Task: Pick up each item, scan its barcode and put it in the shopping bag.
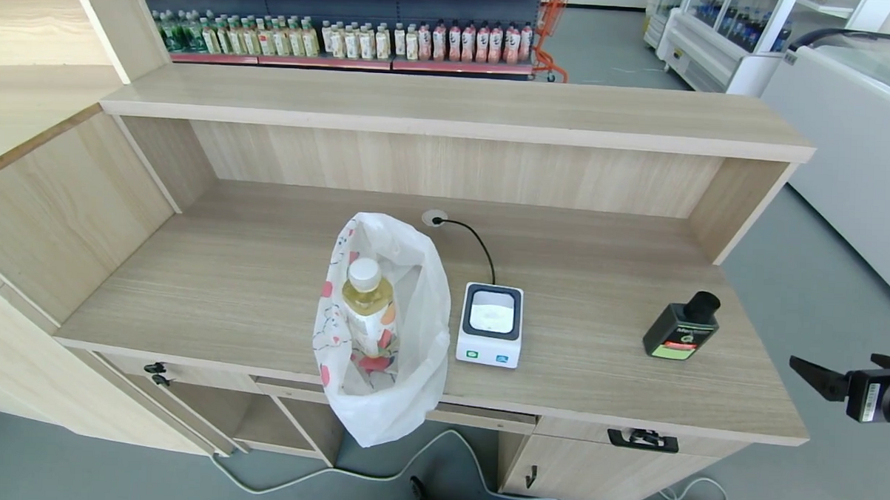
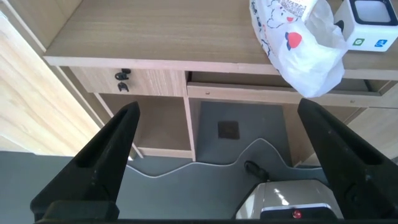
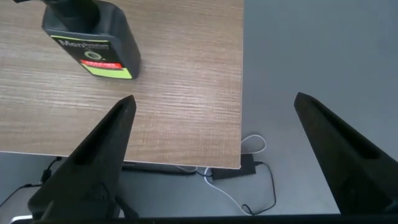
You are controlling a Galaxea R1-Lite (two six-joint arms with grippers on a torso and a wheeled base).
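Head view: right pincer (image 1: pixel 832 358) beyond counter (image 1: pixel 563 269)

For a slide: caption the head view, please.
Drink bottle in the shopping bag beside the scanner; dark bottle on the counter near the open right gripper.

Bright, even light; faint shadows; glare on scanner (image 1: pixel 490 324); bowed edges.

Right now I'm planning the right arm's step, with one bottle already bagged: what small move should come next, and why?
Probably ease the right tool in over the counter toward the dark bottle. The tool is open and empty just off the counter's right end, that bottle sits nearest it, outside the shopping bag, where the pale bottle already stands.
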